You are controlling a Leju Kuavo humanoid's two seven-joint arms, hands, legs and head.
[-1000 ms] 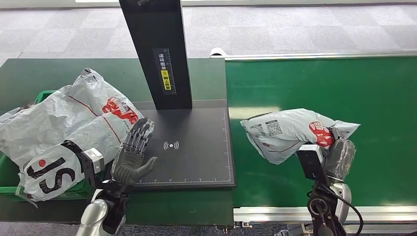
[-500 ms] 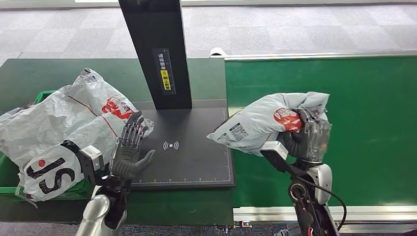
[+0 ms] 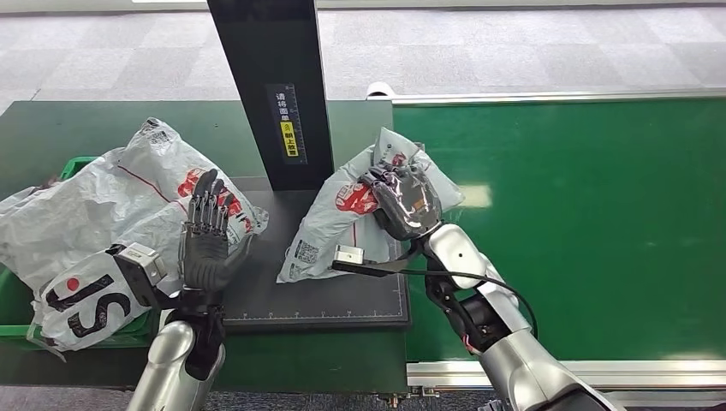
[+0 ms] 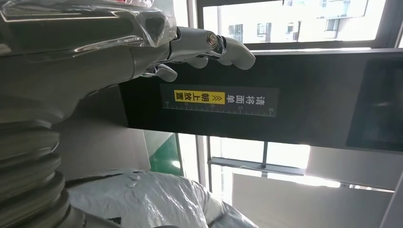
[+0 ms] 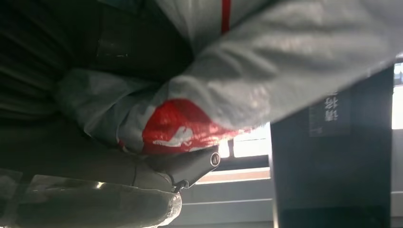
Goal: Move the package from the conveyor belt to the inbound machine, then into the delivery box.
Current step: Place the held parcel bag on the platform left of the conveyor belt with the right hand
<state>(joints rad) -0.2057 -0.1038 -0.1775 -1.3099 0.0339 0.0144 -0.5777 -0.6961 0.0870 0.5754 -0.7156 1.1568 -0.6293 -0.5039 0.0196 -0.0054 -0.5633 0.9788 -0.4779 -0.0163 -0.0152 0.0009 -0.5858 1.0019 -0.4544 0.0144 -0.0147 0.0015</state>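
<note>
Since the frame 1 second earlier, the right hand [image 3: 402, 199] had carried the crumpled grey plastic package with red markings [image 3: 342, 218] off the green conveyor belt [image 3: 582, 214] to the flat black scanning plate of the inbound machine [image 3: 342, 295], beside its black upright column [image 3: 274, 94], fingers clamped around the bag's top, while the left hand [image 3: 205, 244] had lifted, fingers apart and holding nothing, by the heaped grey bags in the green plastic delivery box [image 3: 13, 330]. In the left wrist view, its fingers [image 4: 223, 47] stood spread before the column's yellow label [image 4: 192, 96]. In the right wrist view, the package [image 5: 266, 76] lay pressed against the hand.
</note>
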